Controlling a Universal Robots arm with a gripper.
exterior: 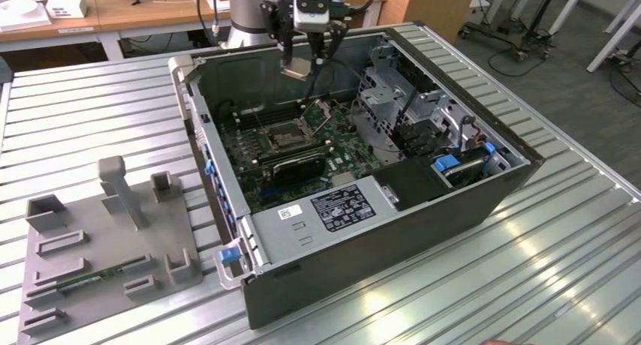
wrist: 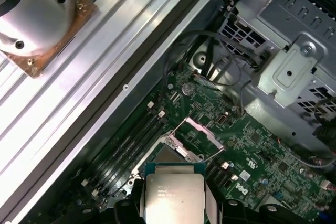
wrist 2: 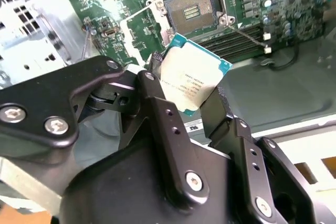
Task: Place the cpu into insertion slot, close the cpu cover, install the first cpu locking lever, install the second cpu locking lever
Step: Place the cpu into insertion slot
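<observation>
My gripper (exterior: 299, 62) hangs over the open computer case, shut on the cpu (exterior: 296, 69), a small flat square chip with a pale metal top. In the second wrist view the black fingers (wrist 2: 157, 103) clamp the cpu (wrist 2: 191, 80) by two opposite edges, tilted above the motherboard. The insertion slot (wrist 2: 190, 9) lies bare below it, dark pin grid in a silvery rim, apart from the chip. In the exterior view the slot (exterior: 284, 139) sits lower in the case. The cpu cover (wrist: 197, 132) stands swung up beside the slot, which the cpu (wrist: 173, 192) partly hides.
The case walls (exterior: 215, 172) ring the green motherboard. A metal drive cage (exterior: 395, 97) and cables crowd the exterior view's right side. A black heatsink (exterior: 299, 165) sits just in front of the slot. A grey fixture plate (exterior: 100, 240) lies on the slatted table (exterior: 90, 112).
</observation>
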